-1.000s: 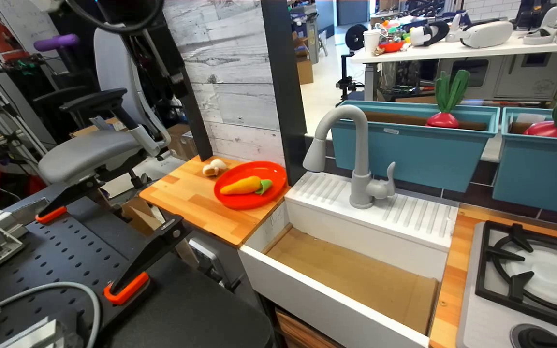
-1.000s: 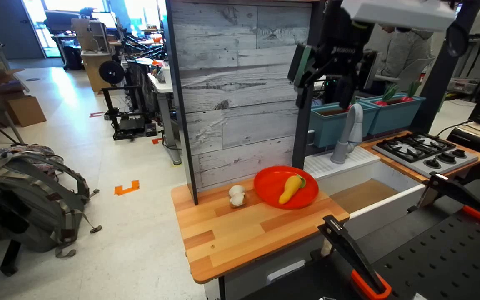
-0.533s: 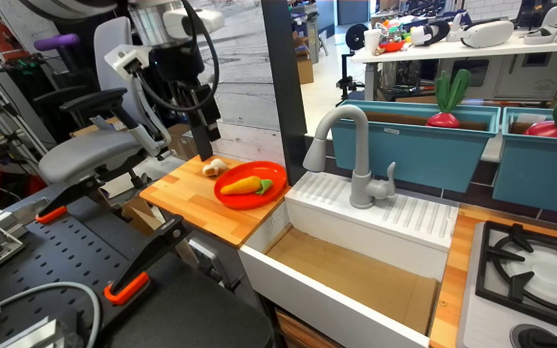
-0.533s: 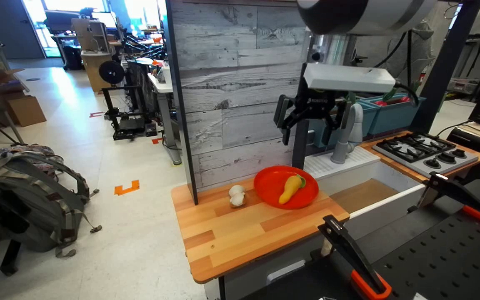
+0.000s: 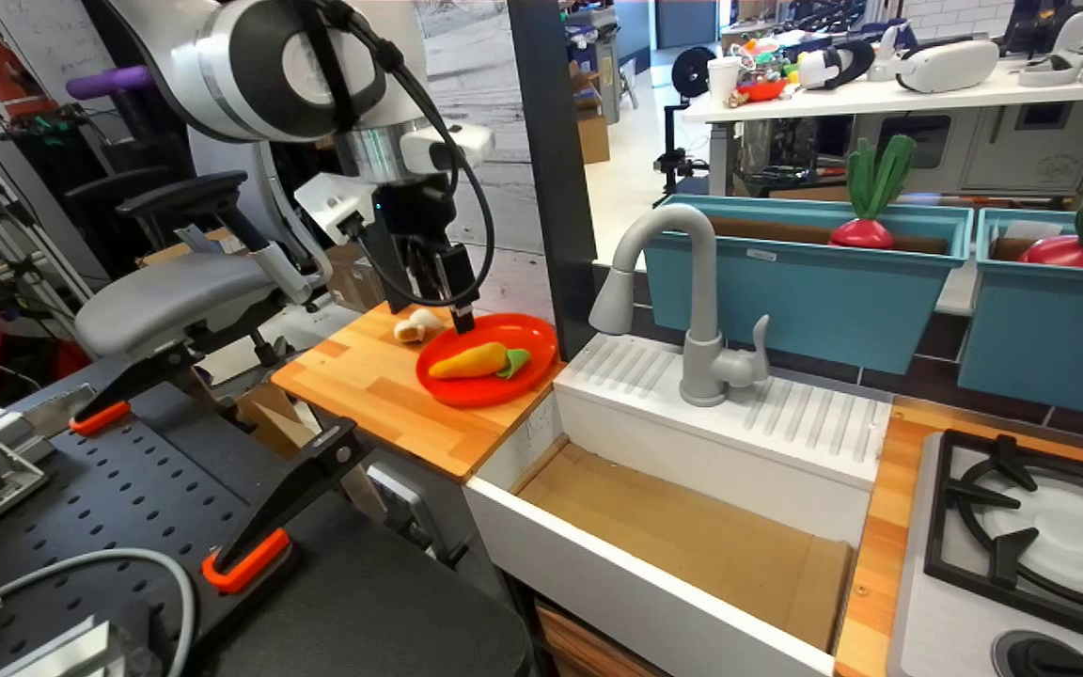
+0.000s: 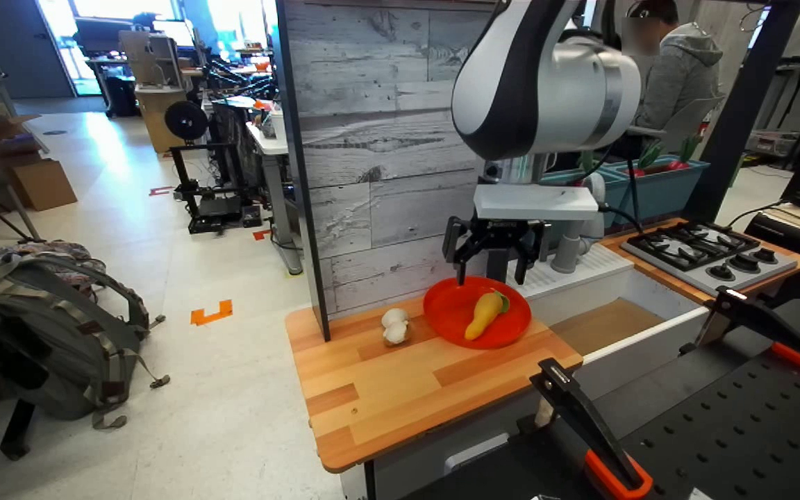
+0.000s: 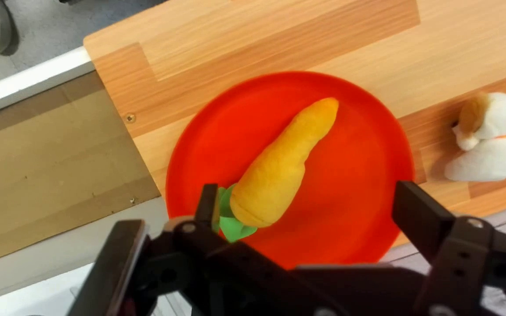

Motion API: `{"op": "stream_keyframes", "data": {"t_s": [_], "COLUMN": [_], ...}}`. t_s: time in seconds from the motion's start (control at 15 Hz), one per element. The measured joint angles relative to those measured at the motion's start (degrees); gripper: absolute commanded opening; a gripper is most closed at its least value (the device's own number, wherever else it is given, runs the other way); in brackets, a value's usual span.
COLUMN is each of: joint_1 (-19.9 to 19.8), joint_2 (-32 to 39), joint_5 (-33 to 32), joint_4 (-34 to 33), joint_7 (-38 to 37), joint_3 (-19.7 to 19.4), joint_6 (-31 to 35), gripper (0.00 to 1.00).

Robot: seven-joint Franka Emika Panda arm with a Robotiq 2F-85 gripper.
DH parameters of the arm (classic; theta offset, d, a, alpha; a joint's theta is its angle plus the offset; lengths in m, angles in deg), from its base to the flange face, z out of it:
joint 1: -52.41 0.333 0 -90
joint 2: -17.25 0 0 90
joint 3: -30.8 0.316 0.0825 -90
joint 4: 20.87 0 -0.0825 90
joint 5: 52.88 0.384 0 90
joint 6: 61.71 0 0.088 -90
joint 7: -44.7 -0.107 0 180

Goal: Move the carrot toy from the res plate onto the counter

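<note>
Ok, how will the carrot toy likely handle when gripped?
The carrot toy looks matte and fabric-like, so probably soft and light. Its tapered body may pivot if pinched at the narrow end. Its rounded side could roll on the red plate.

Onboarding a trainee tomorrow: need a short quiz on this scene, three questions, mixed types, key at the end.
1. Multiple choice: where does the carrot toy lie relative to the red plate?
a) beside it
b) on it
c) underneath it

2. True or false: the gripper stands open and holds nothing.

3. Fill in: the end of the carrot toy nearer the sink has green ____.

Key: 1 b; 2 true; 3 leaves.
</note>
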Motion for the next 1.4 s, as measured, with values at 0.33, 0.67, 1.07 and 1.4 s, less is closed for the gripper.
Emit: {"op": "stream_keyframes", "data": {"t_s": [0.33, 0.67, 1.07, 1.4], "joint_1": [2.62, 5.17, 5.54, 5.52], "joint_2": [6.86, 11.50, 12.31, 8.95], "joint_5": [-0.02, -0.07, -0.16, -0.16], "joint_4": [-6.37, -10.57, -11.46, -8.16], "joint_7": [-1.15, -1.87, -1.42, 0.20], "joint_3": [-2.25, -4.22, -4.35, -4.35], "joint_6": [-0.23, -2.03, -2.73, -1.04], "gripper": [1.00, 0.56, 0.12, 0.02]}}
